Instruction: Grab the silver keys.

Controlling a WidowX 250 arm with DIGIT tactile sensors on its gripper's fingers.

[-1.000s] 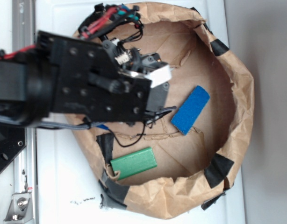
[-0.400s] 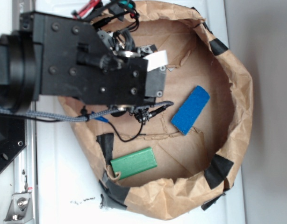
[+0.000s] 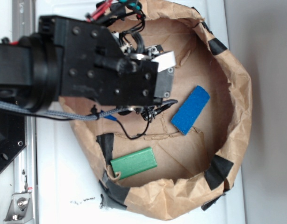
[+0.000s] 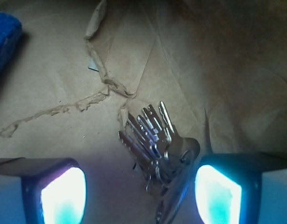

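I see paper floor creased, torn ridge crossing wrist view left to centre; blue block at far left edge. Gripper wide open, holding nothing, left pad well clear of silver keys. Keys lie between pads, nearer right one, blades fanned up-left, ring toward bottom; long axis diagonal.
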